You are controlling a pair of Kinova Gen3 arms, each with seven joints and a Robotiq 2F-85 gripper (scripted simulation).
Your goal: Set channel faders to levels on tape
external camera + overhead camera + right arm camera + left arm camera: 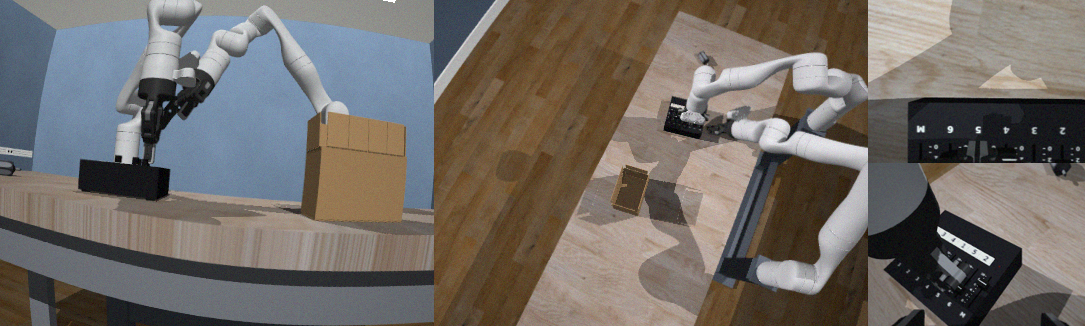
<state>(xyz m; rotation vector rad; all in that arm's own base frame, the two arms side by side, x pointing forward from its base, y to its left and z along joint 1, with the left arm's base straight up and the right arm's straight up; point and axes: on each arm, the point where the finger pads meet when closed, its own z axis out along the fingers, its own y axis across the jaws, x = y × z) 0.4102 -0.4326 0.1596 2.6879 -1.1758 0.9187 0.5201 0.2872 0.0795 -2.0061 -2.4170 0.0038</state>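
The black lighting desk (674,125) (115,177) (988,241) (941,113) carries a white tape (968,249) reading 3, 4, 1, 5, 2 where visible; its far left part is hidden. My right gripper (149,159) (977,152) is shut, pointing down with its tips at the channel 5 slot, just below the 5 label in the right wrist view. The channel 4 knob (1009,159) shows a white line. The master fader knob (983,282) is near the tape end of its slot. My left gripper (981,319) is open, raised and tilted beside the desk, touching nothing visible. Channels 1 to 3 are largely hidden.
An open cardboard box (630,190) (357,185) stands on the wooden table (599,250). A small grey object (704,57) lies beyond the desk. The two arms are close together over the desk, the right one's body covering much of it in the left wrist view.
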